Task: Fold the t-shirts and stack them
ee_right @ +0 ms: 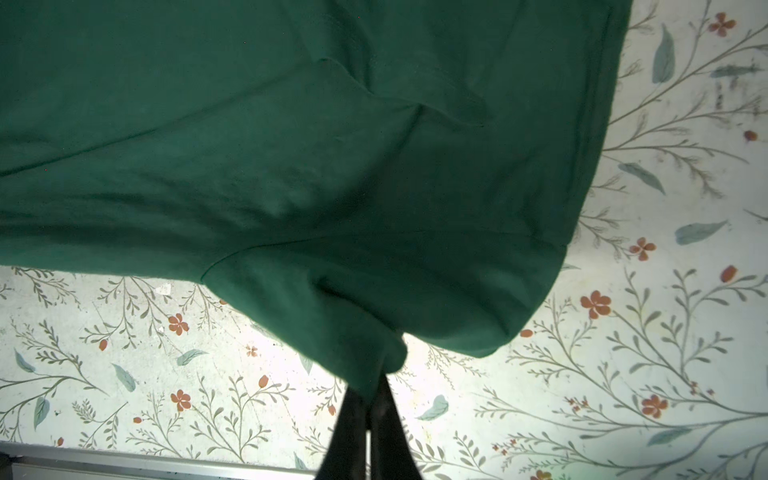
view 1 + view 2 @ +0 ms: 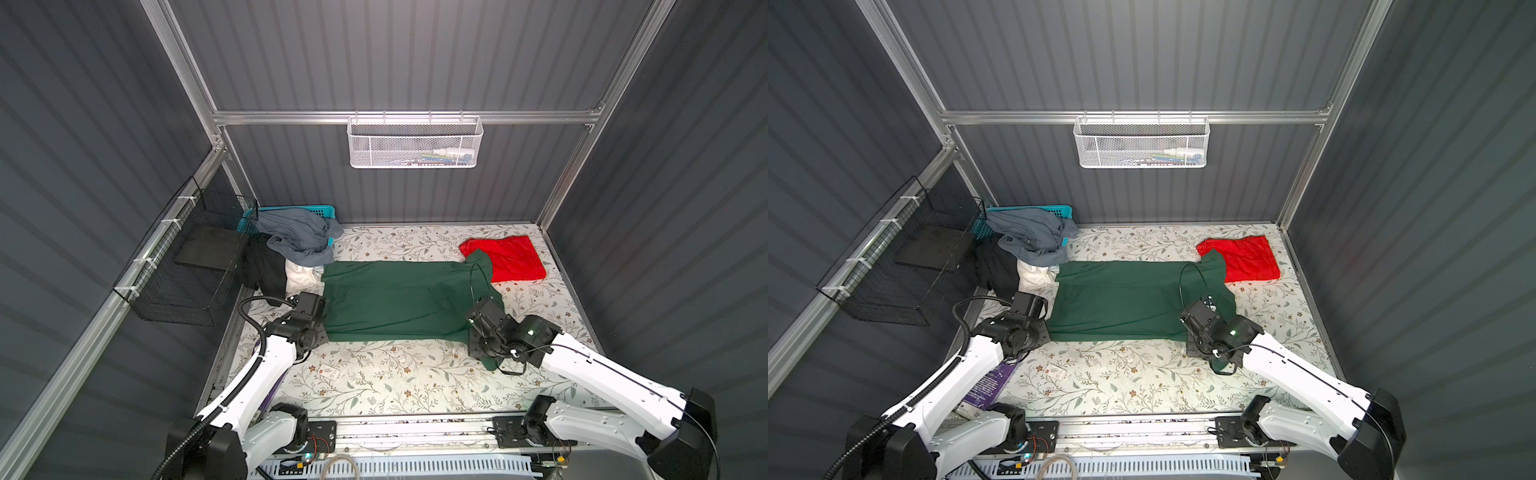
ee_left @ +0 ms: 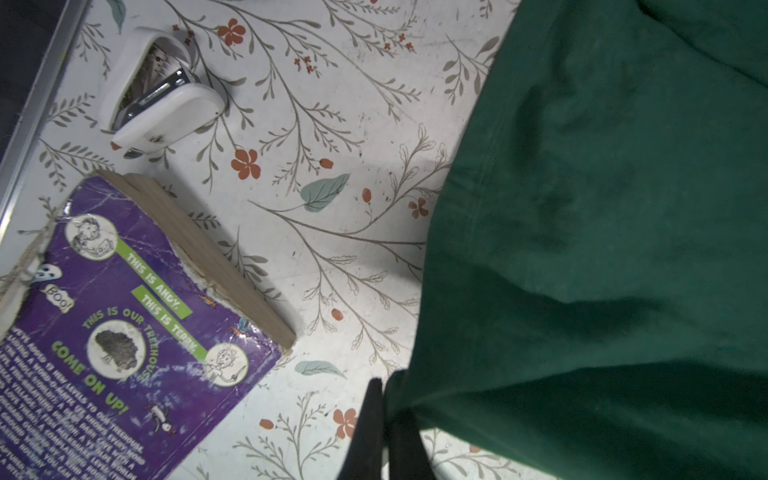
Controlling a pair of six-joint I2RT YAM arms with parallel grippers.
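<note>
1. The dark green t-shirt (image 2: 395,299) lies spread flat between the two claws. The left claw (image 3: 384,409) is pressed together on one near corner, and the right claw (image 1: 370,409) pinches bunched cloth at the other, by a sleeve.
2. Beyond the right claw, toward the back wall, the red t-shirt (image 2: 507,257) lies folded, with a green sleeve touching its edge.
3. Beyond the left claw, a grey garment (image 2: 295,237), a black one (image 2: 262,266) and a white one (image 2: 301,276) are heaped at a teal basket (image 2: 320,210).
4. Near the left claw, on the side away from the shirt, lie a purple book (image 3: 137,332) and a white stapler (image 3: 162,95).
5. The tabletop (image 2: 374,382) is white — printed with twigs, leaves and small red flowers, and scuffed.
6. Dark ribbed walls (image 2: 415,54) in an aluminium frame enclose it. A white mesh basket (image 2: 413,141) hangs at the back and a black wire basket (image 2: 183,274) at the left.
</note>
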